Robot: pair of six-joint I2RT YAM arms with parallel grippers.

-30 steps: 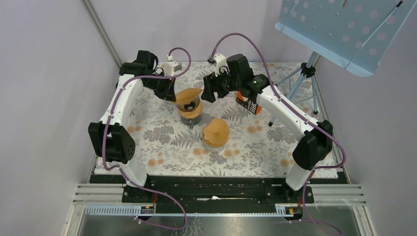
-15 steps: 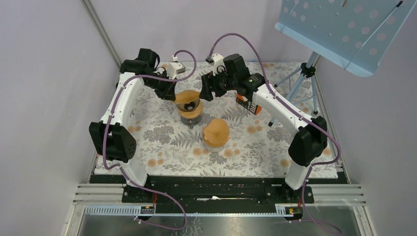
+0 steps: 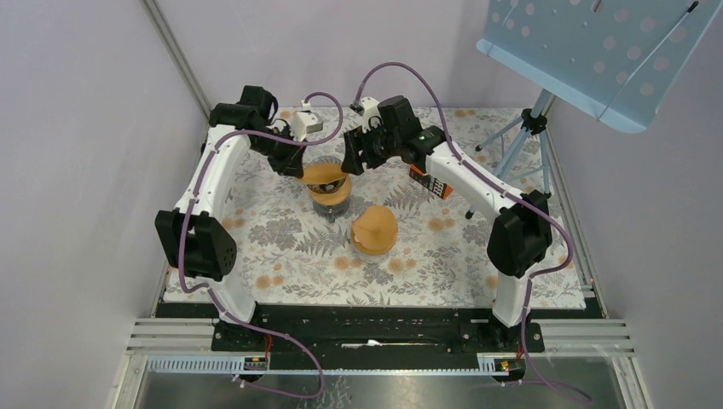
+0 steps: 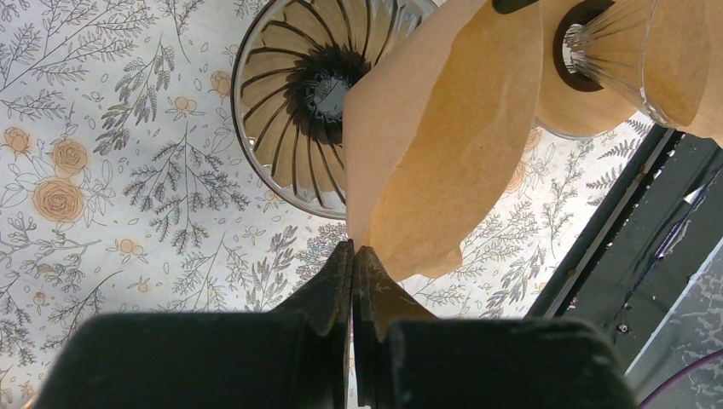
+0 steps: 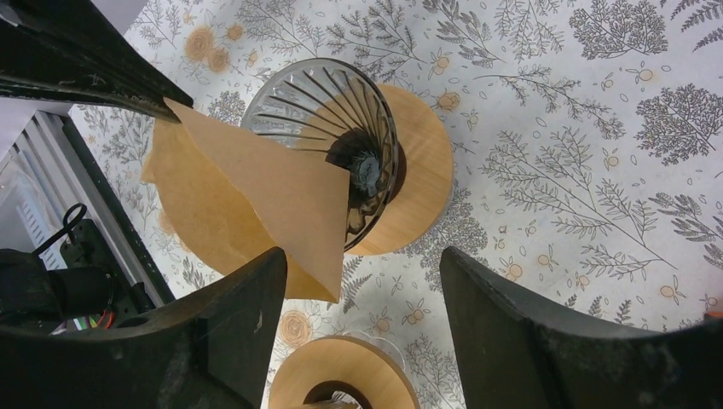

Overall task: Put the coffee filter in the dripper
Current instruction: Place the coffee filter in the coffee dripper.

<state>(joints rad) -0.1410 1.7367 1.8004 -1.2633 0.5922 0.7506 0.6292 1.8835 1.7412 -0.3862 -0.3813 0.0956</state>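
The right gripper [image 3: 352,158] is sliding leftward, closing in on the ribbed clear glass dripper [image 3: 331,198], while the left gripper [image 3: 296,167] is holding the tan paper cone filter [image 3: 322,175] still above its rim.

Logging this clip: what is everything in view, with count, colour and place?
Clear ribbed glass dripper on a wooden collar: one, clear and tan, far middle of the table.
Brown paper coffee filter: one, tan, held above the dripper's rim, not yet seated.
Tan rounded piece with a wooden collar: one, nearer than the dripper; perhaps a second dripper, cannot tell.
Orange and black packet: one, under the right arm.
Floral tablecloth: one, white, grey and orange, covering the table.
Pale blue perforated music stand: one, on a tripod at the far right.
Left gripper: black, jaws shut on the filter's edge.
Right gripper: black, jaws open above the dripper, holding nothing.
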